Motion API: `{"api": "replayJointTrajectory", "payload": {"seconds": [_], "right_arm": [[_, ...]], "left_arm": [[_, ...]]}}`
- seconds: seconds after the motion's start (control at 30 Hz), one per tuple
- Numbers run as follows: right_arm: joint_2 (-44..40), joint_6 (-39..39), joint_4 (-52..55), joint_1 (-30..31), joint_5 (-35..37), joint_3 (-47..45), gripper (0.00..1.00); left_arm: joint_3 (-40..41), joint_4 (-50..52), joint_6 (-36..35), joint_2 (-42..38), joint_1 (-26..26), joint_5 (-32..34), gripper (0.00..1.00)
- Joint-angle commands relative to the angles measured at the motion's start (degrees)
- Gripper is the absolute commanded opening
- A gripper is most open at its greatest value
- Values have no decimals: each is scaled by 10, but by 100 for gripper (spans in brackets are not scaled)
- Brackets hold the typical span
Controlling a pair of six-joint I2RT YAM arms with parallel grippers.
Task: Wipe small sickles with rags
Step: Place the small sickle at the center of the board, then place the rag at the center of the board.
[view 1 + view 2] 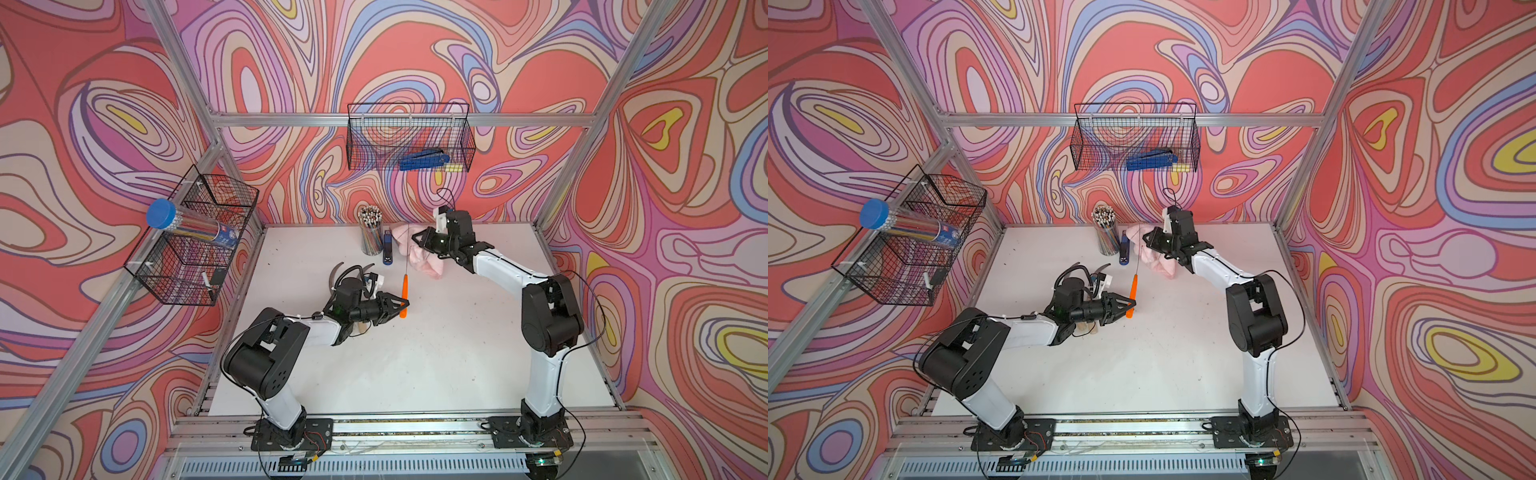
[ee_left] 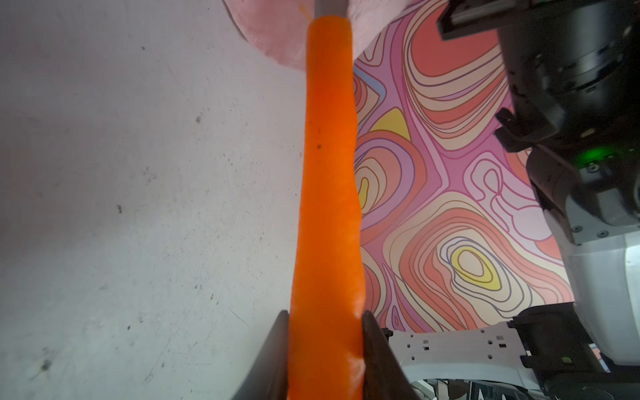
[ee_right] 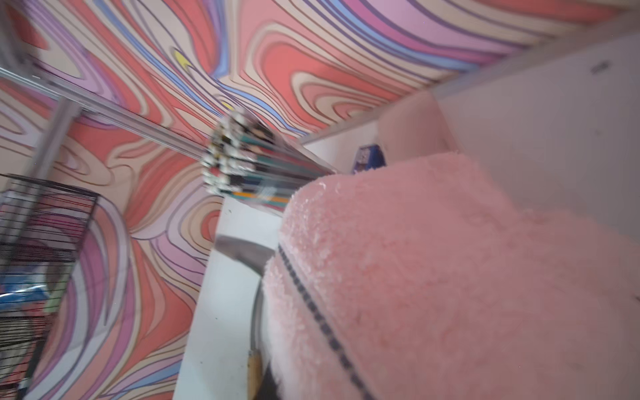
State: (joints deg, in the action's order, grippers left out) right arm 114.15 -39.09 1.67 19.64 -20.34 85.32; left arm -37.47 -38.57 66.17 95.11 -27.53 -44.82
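Note:
My left gripper (image 1: 402,305) (image 1: 1130,306) (image 2: 325,346) is shut on the bright orange handle (image 1: 403,296) (image 1: 1133,291) (image 2: 329,190) of one small sickle. Its thin grey blade (image 1: 407,249) (image 3: 239,251) rises towards the back. The fuzzy pale-pink rag (image 1: 428,262) (image 1: 1160,264) (image 3: 450,277) hangs bunched from my right gripper (image 1: 417,241) (image 1: 1148,241), which is shut on it, and lies against that blade. The rag hides the right fingers in the right wrist view. Two more dark curved blades (image 1: 337,274) (image 1: 1100,268) lie behind my left arm, largely covered by it.
A clear cup of coloured pencils (image 1: 371,235) and a blue stapler (image 1: 387,249) stand at the back, just left of the blade. Wire baskets hang on the left wall (image 1: 195,237) and back wall (image 1: 409,137). The white table (image 1: 436,353) is scuffed.

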Motion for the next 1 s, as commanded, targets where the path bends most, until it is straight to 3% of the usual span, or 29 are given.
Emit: {"api": "replayJointTrajectory", "payload": {"seconds": [0.0, 0.1, 0.2, 0.27, 0.4, 0.5, 0.57, 0.6, 0.63, 0.67, 0.73, 0.77, 0.8, 0.87, 0.97], "right_arm": [[-65, -30, 10, -35, 78, -62, 0], [-137, -55, 21, -77, 147, -136, 0], [-199, -29, 85, -86, 266, -173, 0], [-213, -14, 128, -86, 331, -184, 0], [-194, 30, 151, -86, 394, -206, 0], [-152, 52, 164, -91, 381, -189, 1], [-130, 59, 186, -94, 356, -158, 19], [-130, 64, 189, -94, 349, -150, 34], [-130, 66, 183, -94, 348, -152, 93], [-135, 73, 170, -94, 348, -159, 98], [-163, 98, 127, -97, 341, -184, 98], [-182, 114, 99, -100, 335, -200, 98], [-203, 125, 78, -102, 335, -216, 98], [-242, 148, 44, -104, 350, -243, 98], [-292, 163, -3, -104, 426, -290, 98]], "left_arm": [[-38, 208, -109, -58, -7, 80, 0], [-116, 456, -215, -90, -46, 249, 0], [-193, 577, -265, -68, -115, 393, 0], [-230, 613, -275, -35, -159, 456, 0], [-294, 663, -270, 74, -197, 511, 0], [-339, 698, -271, 143, -198, 523, 0], [-350, 698, -275, 167, -198, 521, 0], [-356, 697, -281, 177, -199, 515, 0], [-365, 702, -284, 184, -199, 513, 2], [-371, 704, -291, 187, -199, 511, 16], [-373, 701, -301, 179, -202, 522, 47], [-369, 695, -310, 167, -201, 527, 58], [-365, 691, -321, 151, -201, 535, 99], [-348, 673, -343, 104, -200, 552, 100], [-280, 610, -378, -13, -200, 592, 100]]}}
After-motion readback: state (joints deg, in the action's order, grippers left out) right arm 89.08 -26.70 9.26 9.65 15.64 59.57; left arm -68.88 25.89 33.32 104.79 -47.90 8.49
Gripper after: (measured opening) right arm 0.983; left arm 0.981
